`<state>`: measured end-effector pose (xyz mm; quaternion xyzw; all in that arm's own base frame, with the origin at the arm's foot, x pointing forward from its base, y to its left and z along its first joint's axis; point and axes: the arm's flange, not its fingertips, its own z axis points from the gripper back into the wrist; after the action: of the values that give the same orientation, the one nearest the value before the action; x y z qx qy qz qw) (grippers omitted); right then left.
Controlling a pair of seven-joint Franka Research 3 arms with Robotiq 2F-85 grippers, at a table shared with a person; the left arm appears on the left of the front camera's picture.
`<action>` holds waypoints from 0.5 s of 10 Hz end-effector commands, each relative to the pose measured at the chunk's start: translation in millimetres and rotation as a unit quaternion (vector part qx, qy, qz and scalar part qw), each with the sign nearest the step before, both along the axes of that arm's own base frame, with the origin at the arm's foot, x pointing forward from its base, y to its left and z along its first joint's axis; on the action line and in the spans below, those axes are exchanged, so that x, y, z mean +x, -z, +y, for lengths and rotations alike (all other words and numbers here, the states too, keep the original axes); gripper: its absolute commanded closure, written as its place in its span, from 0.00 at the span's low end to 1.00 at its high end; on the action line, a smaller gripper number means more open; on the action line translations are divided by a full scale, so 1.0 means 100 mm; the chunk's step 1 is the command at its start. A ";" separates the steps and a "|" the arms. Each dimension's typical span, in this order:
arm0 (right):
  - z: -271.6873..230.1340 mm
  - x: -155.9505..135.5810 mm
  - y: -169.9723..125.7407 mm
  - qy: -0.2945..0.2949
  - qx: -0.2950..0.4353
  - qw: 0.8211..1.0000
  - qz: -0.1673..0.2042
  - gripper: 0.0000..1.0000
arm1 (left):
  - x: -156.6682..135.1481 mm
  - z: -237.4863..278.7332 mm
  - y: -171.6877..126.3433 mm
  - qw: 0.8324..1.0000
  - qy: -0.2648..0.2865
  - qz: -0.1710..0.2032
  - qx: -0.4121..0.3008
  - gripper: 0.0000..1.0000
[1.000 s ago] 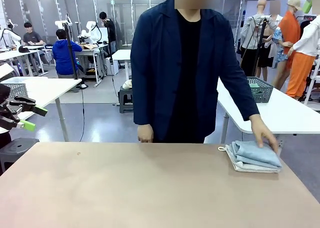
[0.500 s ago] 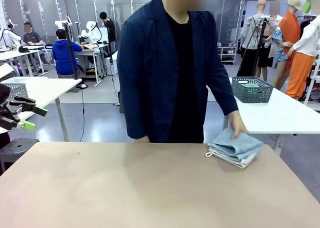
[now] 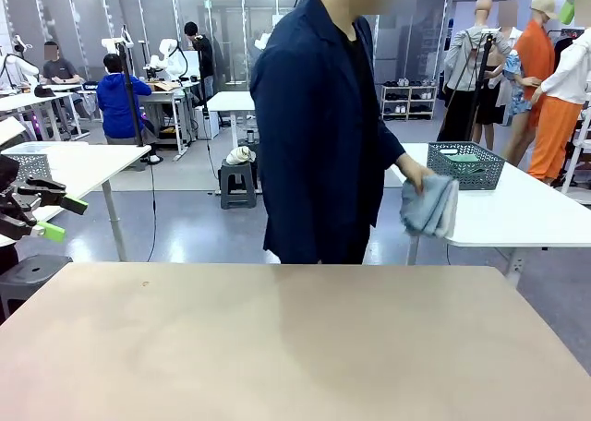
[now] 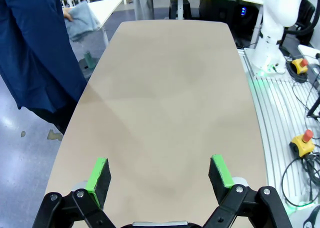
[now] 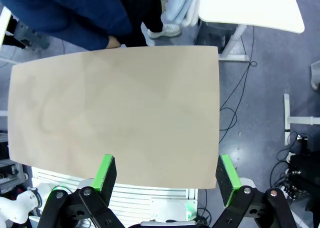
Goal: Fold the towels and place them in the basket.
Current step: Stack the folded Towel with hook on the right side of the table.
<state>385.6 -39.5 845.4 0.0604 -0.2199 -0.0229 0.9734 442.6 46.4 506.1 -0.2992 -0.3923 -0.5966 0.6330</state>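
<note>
2 folded towels [image 3: 430, 206], pale blue over cream, hang in the person's hand [image 3: 413, 174] off the far right edge of the counter [image 3: 277, 347], near the dark basket [image 3: 466, 164] on the white table [image 3: 517, 213] behind. Both the left gripper [image 4: 160, 174] and right gripper [image 5: 167, 175] hold their jaws wide and grasp nothing, above the bare counter.

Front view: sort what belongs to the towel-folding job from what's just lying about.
Job:
- folded towels, carried in the person's hand
- dark grey basket on the white side table
- beige work table
- left claw, open

Lying about:
- grey step stool
- pale mesh basket
</note>
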 end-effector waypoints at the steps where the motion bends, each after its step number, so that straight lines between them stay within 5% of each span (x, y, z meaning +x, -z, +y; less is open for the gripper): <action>1: 0.00 0.00 -0.03 0.002 -0.001 1.000 0.004 0.00 | 0.00 0.00 -0.02 1.000 0.000 -0.002 -0.003 0.00; 5: 0.00 0.00 -0.03 0.002 -0.001 1.000 0.004 0.00 | 0.00 0.00 -0.02 1.000 0.000 -0.002 -0.003 0.00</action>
<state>385.6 -39.5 845.4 0.0604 -0.2199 -0.0228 0.9734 442.6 46.4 506.1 -0.2992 -0.3923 -0.5966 0.6330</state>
